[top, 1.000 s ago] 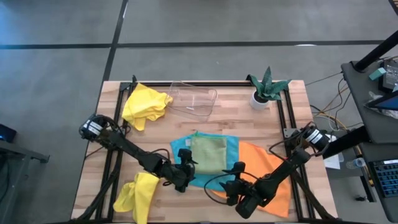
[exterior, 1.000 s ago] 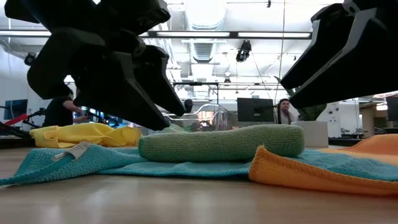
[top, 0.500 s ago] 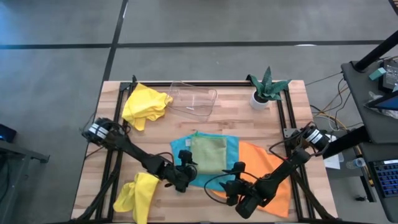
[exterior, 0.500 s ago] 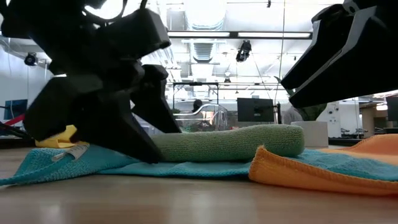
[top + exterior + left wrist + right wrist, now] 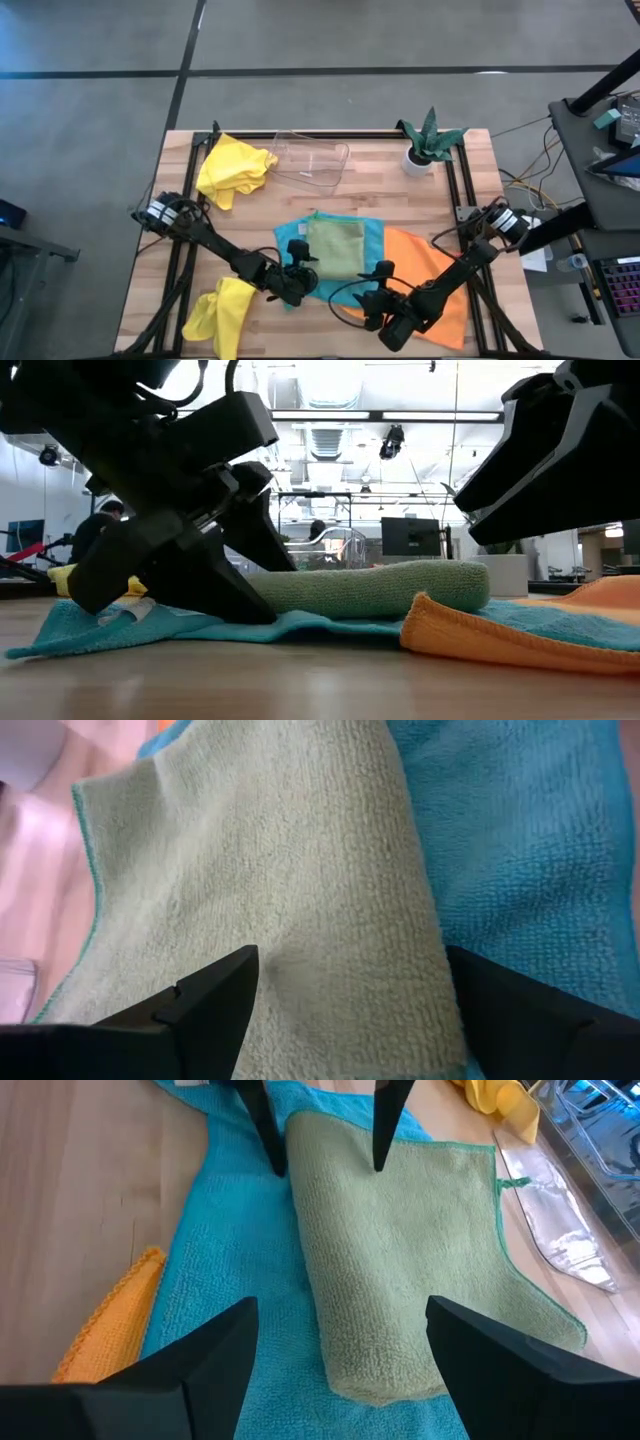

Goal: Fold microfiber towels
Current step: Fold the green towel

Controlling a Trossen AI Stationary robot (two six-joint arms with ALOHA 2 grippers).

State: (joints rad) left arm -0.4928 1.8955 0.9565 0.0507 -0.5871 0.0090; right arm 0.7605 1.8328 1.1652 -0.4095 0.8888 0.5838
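Observation:
A sage green towel (image 5: 335, 248), folded, lies on a spread turquoise towel (image 5: 292, 238) at mid-table. An orange towel (image 5: 432, 268) overlaps the turquoise one's right side. One yellow towel (image 5: 235, 168) is bunched at the far left, another (image 5: 222, 310) at the near left edge. My left gripper (image 5: 298, 266) is open and low at the green towel's left end, its fingers on either side of the thick fold (image 5: 330, 1260). My right gripper (image 5: 383, 283) is open and hovers above the green towel's near end, touching nothing. My left gripper comes slanting down from the table's left. One fingertip (image 5: 274, 1168) is down on the turquoise towel, right beside the green towel's fold. The other fingertip (image 5: 378, 1164) is over the green towel's top. The turquoise cloth (image 5: 130, 612) is rumpled under the lower finger.
A clear plastic tray (image 5: 312, 160) and a small potted plant (image 5: 428, 142) stand along the far edge. Bare wood shows at the table's near middle (image 5: 300, 330) and left of the towels.
My left gripper has sunk onto the towels at the green towel's left end and rolled a little, staying open. The turquoise towel's left part, flat before, is now rumpled and pushed up beneath it. The green towel has kept its place.

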